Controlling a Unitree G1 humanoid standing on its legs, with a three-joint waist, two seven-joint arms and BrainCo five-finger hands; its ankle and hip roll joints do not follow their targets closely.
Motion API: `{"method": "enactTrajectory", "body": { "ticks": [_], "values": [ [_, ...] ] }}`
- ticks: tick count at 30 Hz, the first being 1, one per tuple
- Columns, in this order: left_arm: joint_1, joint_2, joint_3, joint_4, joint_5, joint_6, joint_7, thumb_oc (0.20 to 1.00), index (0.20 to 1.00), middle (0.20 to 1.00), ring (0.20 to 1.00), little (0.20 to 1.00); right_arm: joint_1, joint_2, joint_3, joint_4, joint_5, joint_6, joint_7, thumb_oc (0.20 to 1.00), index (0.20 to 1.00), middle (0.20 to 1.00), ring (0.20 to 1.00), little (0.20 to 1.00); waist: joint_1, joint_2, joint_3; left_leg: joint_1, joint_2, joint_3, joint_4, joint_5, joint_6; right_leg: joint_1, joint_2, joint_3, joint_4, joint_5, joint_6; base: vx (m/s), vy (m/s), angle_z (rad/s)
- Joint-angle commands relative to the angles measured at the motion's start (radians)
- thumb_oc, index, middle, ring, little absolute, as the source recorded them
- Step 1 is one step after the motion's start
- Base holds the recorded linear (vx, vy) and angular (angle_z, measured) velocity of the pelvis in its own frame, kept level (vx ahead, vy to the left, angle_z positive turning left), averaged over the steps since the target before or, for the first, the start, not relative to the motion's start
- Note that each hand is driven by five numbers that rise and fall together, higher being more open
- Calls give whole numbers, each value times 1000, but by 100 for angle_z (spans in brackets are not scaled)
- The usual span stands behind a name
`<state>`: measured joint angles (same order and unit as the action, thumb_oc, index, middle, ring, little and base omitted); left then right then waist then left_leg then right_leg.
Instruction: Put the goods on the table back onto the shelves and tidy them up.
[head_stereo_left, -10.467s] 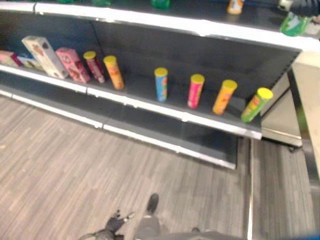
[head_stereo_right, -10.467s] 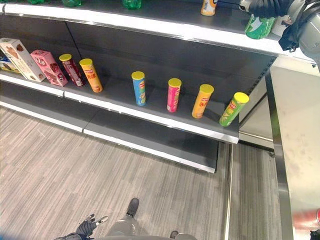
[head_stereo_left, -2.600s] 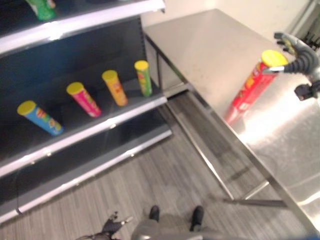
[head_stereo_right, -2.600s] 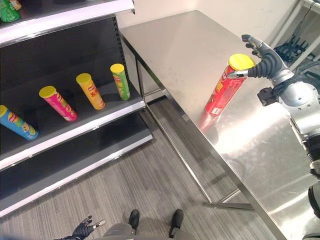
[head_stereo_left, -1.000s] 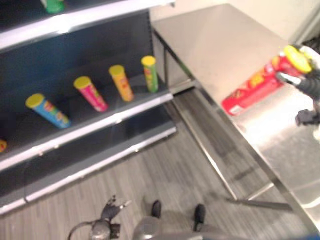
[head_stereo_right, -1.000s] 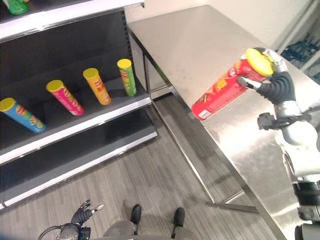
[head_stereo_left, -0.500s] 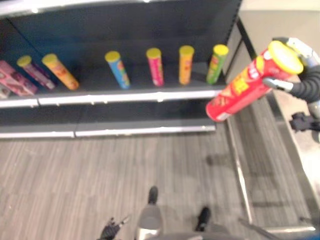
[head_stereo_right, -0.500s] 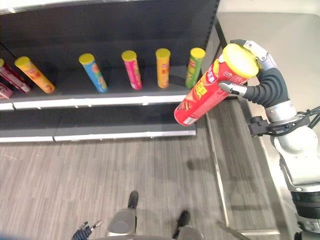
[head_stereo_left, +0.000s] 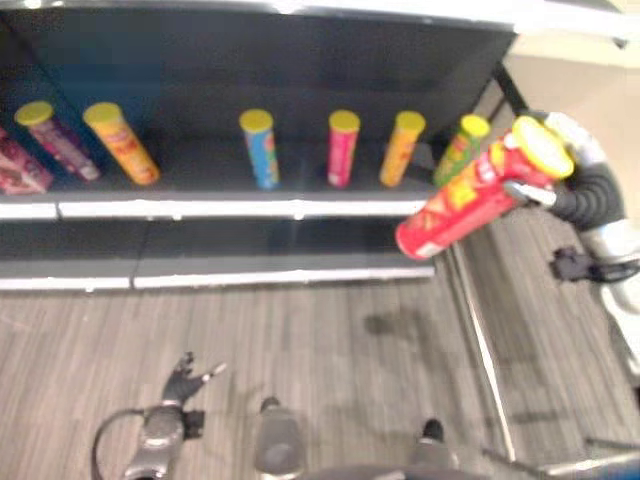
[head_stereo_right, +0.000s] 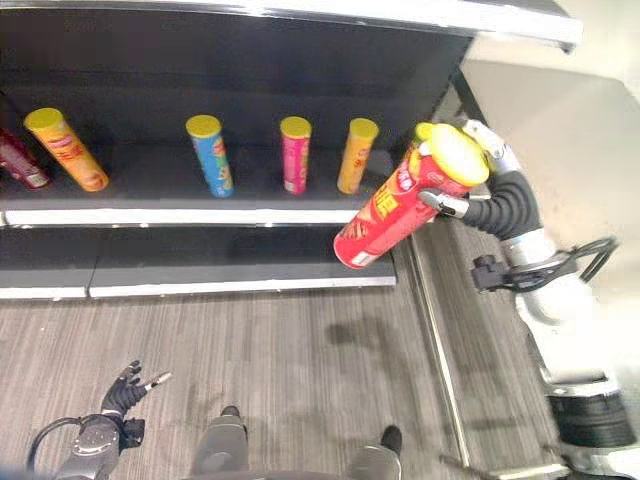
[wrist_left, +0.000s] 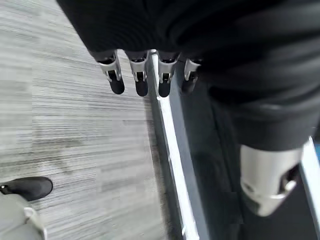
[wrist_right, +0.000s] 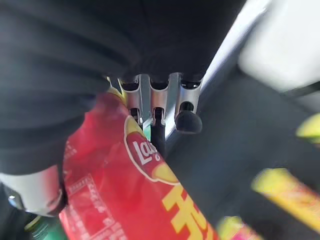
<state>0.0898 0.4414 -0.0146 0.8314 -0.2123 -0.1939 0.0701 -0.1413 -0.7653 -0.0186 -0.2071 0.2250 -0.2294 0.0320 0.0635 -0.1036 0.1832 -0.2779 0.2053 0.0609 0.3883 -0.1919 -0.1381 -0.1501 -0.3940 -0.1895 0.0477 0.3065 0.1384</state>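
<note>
A tall red can with a yellow lid (head_stereo_right: 395, 215) hangs tilted in the air, lid uppermost, in front of the right end of the middle shelf (head_stereo_right: 200, 215). My right hand (head_stereo_right: 497, 208) is shut on its upper part; its fingers (wrist_right: 160, 107) curl over the red wall. The can's top hides most of a green can (head_stereo_left: 458, 150) on the shelf. Upright on that shelf are an orange can (head_stereo_right: 356, 155), a pink can (head_stereo_right: 294, 155), a blue can (head_stereo_right: 210, 155) and, far left, another orange can (head_stereo_right: 65, 150). My left hand (head_stereo_right: 125, 388) hangs open low over the floor, its fingers (wrist_left: 137, 80) straight.
The steel table (head_stereo_right: 560, 130) stands right of the shelving, with its leg rail (head_stereo_right: 430, 320) running along the floor. A lower shelf board (head_stereo_right: 220, 275) juts out beneath the cans. A wide gap lies between the left orange can and the blue can. Grey plank floor (head_stereo_right: 280, 370) spreads in front.
The right hand has taken the red can off the table and swung it left to the shelf. In the last half second the can sank slightly and tipped flatter. The camera has turned.
</note>
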Motion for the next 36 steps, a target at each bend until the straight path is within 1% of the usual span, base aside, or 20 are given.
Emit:
{"method": "enactTrajectory", "body": {
  "ticks": [1,3,6,8,9,11,13,17,18,19,20,21,23,24,25,28,29,31,33,36],
  "values": [
    [-7,25,12,-26,10,-16,-10,1000,1000,1000,1000,1000,-54,-108,-45,-89,-9,-48,-16,200,200,200,200,200,-5,18,-43,160,50,25,-435,199,-59,34,110,57,-69,-156,114,-174,600,21],
    [-20,15,8,-13,17,-3,-20,1000,1000,1000,1000,1000,-56,-129,-62,-92,-21,-50,-19,200,200,200,200,200,4,6,-37,161,-24,20,-460,208,-19,72,220,77,-24,-294,83,-172,550,20],
    [-31,-9,5,39,38,6,-16,1000,1000,1000,1000,1000,-51,-125,-60,-77,-41,-48,-25,200,200,200,200,200,13,-6,-29,175,-102,2,-471,202,14,106,321,119,-7,-362,46,-78,313,40],
    [-31,-20,6,51,38,11,-15,1000,1000,1000,1000,1000,-53,-121,-56,-70,-49,-47,-28,200,200,200,200,200,15,-7,-31,175,-121,-1,-471,199,22,104,345,130,-9,-369,36,-39,230,44],
    [-28,-41,3,66,46,17,-15,1000,1000,1000,1000,1000,-63,-127,-64,-63,-65,-47,-44,200,200,200,200,200,23,-6,-14,172,-167,-26,-441,173,55,92,373,150,-11,-386,18,-102,388,27],
    [-27,-71,-6,65,39,13,-12,1000,1000,1000,1000,1000,-90,-125,-42,-54,-60,-40,-47,200,200,200,200,200,14,2,44,99,-214,-60,-263,122,37,65,345,139,23,-367,15,-126,325,118],
    [-23,-81,0,67,30,16,-12,1000,1000,1000,1000,1000,-87,-131,-39,-45,-66,-33,-46,200,200,200,200,200,14,9,48,82,-211,-53,-226,109,26,71,331,126,19,-374,17,-23,233,77],
    [2,-87,16,56,3,11,6,1000,1000,1000,1000,1000,-57,-122,-40,-23,-75,-11,-44,200,200,200,200,200,19,11,12,43,-25,-44,-247,152,-21,78,210,117,-28,-361,65,90,367,4],
    [2,-87,16,56,3,11,6,1000,1000,1000,1000,1000,-57,-122,-40,-24,-75,-11,-44,200,200,200,200,200,19,11,12,44,-25,-43,-247,152,-21,78,210,118,-28,-361,65,136,288,-30],
    [8,-85,18,46,-3,7,15,1000,1000,1000,1000,1000,-51,-121,-44,-16,-71,-14,-45,200,200,200,200,200,20,9,-6,42,36,-59,-281,187,-44,83,178,127,-44,-358,81,365,804,-22],
    [18,-77,20,29,-32,-3,35,1000,1000,1000,1000,1000,-54,-106,-33,15,-62,-15,-63,200,200,200,200,200,28,6,-40,32,167,-119,-330,271,-94,98,83,162,-63,-343,123,371,801,-22],
    [19,-77,20,29,-33,-4,35,1000,1000,1000,1000,1000,-54,-106,-32,16,-63,-15,-63,200,200,200,200,200,28,7,-39,36,168,-119,-332,270,-95,102,85,161,-64,-344,123,400,848,-27],
    [24,-55,10,17,-26,-9,39,1000,1000,1000,1000,1000,-35,-91,-35,39,-67,-16,-79,200,200,200,200,200,31,18,-58,24,243,-173,-341,331,-124,118,31,184,-71,-325,123,323,677,-46],
    [27,-42,-2,7,-18,-12,43,1000,1000,1000,1000,1000,-24,-75,-38,46,-62,-14,-87,200,200,200,200,200,37,19,-64,9,253,-203,-327,350,-124,130,-2,190,-81,-286,123,398,901,-44],
    [51,-39,-1,-15,-15,-14,44,1000,1000,1000,1000,1000,-34,-57,-17,48,-63,-11,-82,200,200,200,200,200,47,25,-68,30,249,-211,-307,316,-124,145,-28,194,-93,-244,123,369,940,-34],
    [24,-23,-10,29,23,4,19,1000,1000,1000,1000,1000,1,-27,-41,50,-123,12,-80,200,200,200,200,200,13,44,-71,57,210,-136,-203,142,-124,120,-133,184,-121,13,123,179,847,-55],
    [15,-6,-17,39,51,3,14,1000,1000,1000,1000,1000,4,-20,-43,50,-118,9,-77,200,200,200,200,200,2,41,-62,57,181,-106,-182,140,-124,87,-137,158,-124,43,123,53,784,-20],
    [-2,13,-13,57,66,18,8,1000,1000,1000,1000,1000,-8,11,-37,32,-116,17,-79,200,200,200,200,200,-9,35,-58,47,135,-76,-209,131,-103,63,-80,154,-100,7,123,40,618,9],
    [-24,28,6,96,75,22,-1,1000,1000,1000,1000,1000,-29,-25,-34,35,-137,13,-73,200,200,200,200,200,-20,17,-67,84,63,-31,-320,158,-58,56,56,217,-59,-85,110,50,645,1],
    [-22,30,9,147,109,34,-11,1000,1000,1000,1000,1000,-72,-45,-9,29,-107,-3,-63,200,200,200,200,200,-20,6,-74,162,-34,12,-432,173,2,55,229,194,-12,-267,73,74,546,4]
  ]
}}
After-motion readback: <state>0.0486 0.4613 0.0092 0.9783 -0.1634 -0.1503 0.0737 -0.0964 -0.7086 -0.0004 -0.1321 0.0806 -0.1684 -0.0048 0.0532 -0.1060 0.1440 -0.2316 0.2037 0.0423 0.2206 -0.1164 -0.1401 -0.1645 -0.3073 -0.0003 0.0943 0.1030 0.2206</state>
